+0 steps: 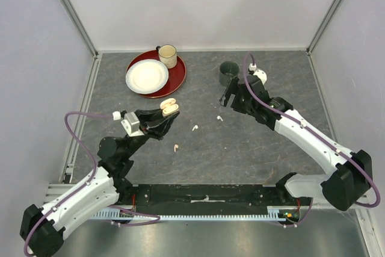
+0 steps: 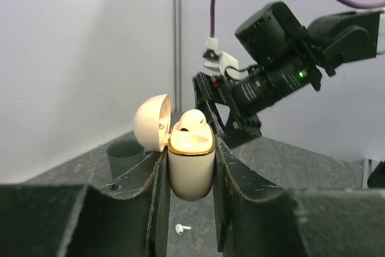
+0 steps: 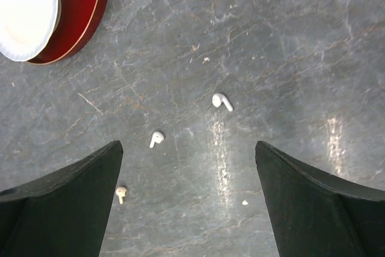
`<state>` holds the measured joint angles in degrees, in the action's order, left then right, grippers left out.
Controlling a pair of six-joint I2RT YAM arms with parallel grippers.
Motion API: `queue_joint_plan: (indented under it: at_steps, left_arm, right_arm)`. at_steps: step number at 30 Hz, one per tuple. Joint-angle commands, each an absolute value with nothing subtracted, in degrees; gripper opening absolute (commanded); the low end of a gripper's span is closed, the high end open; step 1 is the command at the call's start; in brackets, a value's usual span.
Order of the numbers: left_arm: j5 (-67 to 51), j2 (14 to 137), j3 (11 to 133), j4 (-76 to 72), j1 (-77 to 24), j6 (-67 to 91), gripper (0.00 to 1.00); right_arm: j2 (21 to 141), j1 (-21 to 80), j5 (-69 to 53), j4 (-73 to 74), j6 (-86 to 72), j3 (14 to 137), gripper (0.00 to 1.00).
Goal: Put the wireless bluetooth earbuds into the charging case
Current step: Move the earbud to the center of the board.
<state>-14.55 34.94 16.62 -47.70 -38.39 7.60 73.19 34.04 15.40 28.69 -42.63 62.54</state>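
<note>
A pale peach, glossy, oval plastic charging case (image 2: 191,170) is gripped upright between the fingers of the left pincer (image 1: 170,110) and held above the grey stone-patterned desk (image 1: 258,154). Its hinged lid (image 2: 151,123) is swung open, and a gold rim is seen round the mouth. Only in the left wrist view is one pale stemmed earbud (image 2: 192,121) shown sitting in the case. Three loose earbuds are spread on the desk: a peach earbud (image 1: 175,147) nearest, then a white earbud (image 1: 195,127), then a second white earbud (image 1: 219,118). Their stems are made out in the right wrist view, where the right pincer (image 3: 187,145) is seen spread wide, holding nothing, pointed down over them. The left arm is stretched forward and inward. The right arm is bent inward, its pincer near a dark green mug (image 1: 228,72). Farther left, a red plate (image 1: 179,76) is seen bearing a white plate (image 1: 147,76) and a cream mug (image 1: 168,56).
</note>
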Motion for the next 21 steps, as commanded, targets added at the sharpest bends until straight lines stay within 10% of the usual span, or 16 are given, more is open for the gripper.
queue_joint_plan:
  at_steps: [1,21]
  left_arm:
    - [-10.11,35.86,24.24,-44.15,-38.50,5.37,0.02]
    - [-8.17,25.32,23.80,-24.15,-38.41,9.41,0.02]
  right_arm:
    - [73.39,33.57,12.48,30.32,-51.93,61.79,0.98]
    - [81.64,36.11,6.68,32.17,-54.40,63.46,0.93]
